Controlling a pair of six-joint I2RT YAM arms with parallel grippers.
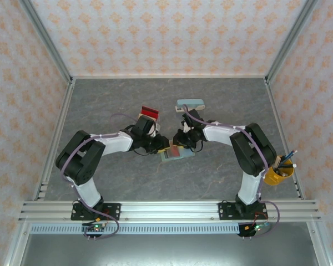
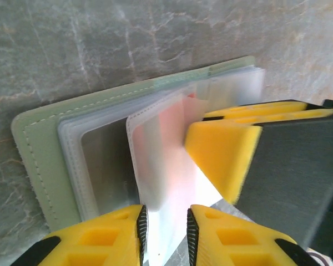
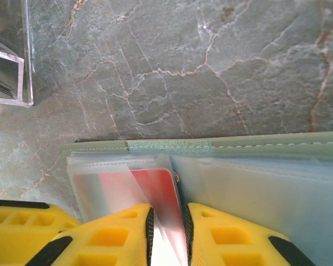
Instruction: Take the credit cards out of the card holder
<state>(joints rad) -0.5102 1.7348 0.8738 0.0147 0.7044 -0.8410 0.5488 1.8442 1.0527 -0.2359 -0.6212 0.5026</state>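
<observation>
Sage-green card holder (image 1: 176, 155) lying open; red credit card (image 3: 155, 187) tucked inside.

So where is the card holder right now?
In the top view the card holder lies open near the middle of the table, between the left end effector and the right end effector, nearer the arms than the teal case.

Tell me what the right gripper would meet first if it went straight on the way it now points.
The red card in its clear sleeve, already between the right gripper's fingers. Beyond it comes the card holder's green edge, then probably the table. Depth is unclear.
</observation>
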